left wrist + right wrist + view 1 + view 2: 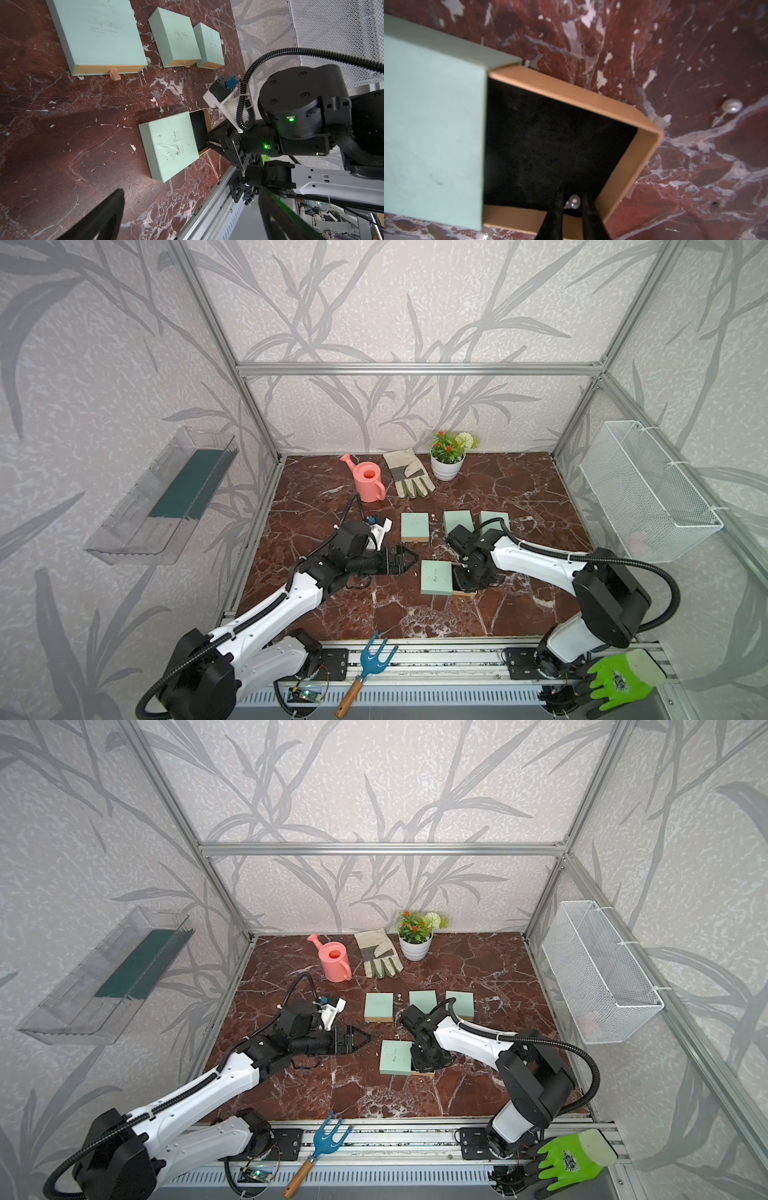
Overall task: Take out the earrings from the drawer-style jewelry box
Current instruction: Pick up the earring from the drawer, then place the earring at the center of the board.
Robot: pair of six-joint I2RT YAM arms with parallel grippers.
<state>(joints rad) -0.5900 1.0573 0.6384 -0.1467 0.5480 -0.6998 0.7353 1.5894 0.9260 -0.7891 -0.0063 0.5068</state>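
Note:
The near mint jewelry box (436, 577) (431, 128) lies with its tan drawer (571, 91) pulled out, showing a black lining. My right gripper (572, 199) (460, 574) reaches down into the drawer. Its two black fingers are closed in on a small pearl earring (574, 201) at the drawer's corner. A second pearl earring (732, 106) lies on the marble beside the drawer. My left gripper (409, 562) (191, 193) hovers wide open to the left of the box and holds nothing.
Three more mint boxes (414, 526) (457, 520) (494, 519) sit shut in a row behind, with pale specks (432, 515) on the marble between the first two. A pink watering can (368, 481), a work glove (407, 472) and a potted plant (446, 460) stand at the back.

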